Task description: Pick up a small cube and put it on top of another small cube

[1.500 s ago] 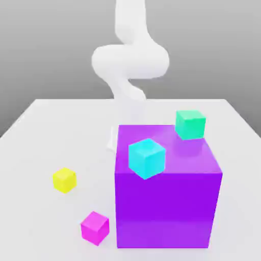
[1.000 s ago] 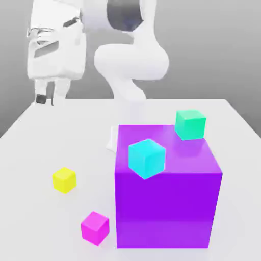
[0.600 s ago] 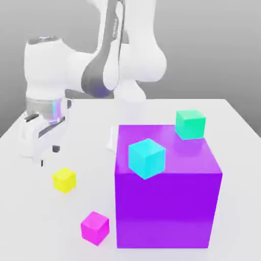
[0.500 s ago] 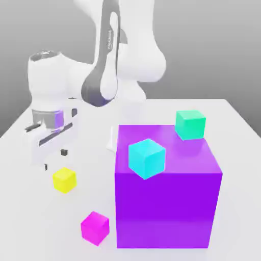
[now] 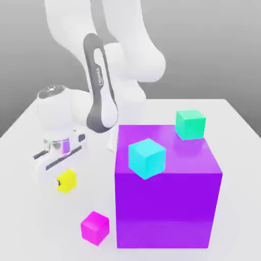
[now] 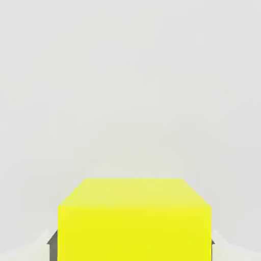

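- i am reaching down with my hand (image 5: 62,179) over the yellow small cube (image 5: 67,181), which is sitting on the white bench (image 5: 30,224) toward its edge on the exterior view's left.
- my fingers (image 6: 51,240) are pinching the yellow small cube (image 6: 133,219) from two opposite sides, pads touching its faces; it is resting on the bench.
- the cyan cube (image 5: 147,158) is lying on top of the big purple cube (image 5: 165,204), near its front edge.
- a sea-green cube (image 5: 190,124) is perching at the purple cube's back corner.
- a magenta cube (image 5: 95,228) is sitting on the bench near its front edge, just beside the purple cube.
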Controlling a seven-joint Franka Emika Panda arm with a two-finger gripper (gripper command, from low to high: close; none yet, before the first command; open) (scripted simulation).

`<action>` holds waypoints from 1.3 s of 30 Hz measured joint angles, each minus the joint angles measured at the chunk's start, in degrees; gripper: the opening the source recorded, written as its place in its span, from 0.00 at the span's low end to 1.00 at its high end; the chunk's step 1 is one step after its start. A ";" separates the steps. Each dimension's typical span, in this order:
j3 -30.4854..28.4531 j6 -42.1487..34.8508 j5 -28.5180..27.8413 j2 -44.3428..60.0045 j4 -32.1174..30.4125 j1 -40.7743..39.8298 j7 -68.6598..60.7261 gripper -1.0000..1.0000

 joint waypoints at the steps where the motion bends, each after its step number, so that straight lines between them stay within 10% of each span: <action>1: -0.11 -0.55 0.00 -0.66 -0.12 0.12 0.01 0.00; 11: 0.17 -16.35 4.15 -17.36 -1.52 1.40 -4.54 0.00; 39: 15.36 -77.83 25.73 -17.16 49.17 30.42 -70.08 0.00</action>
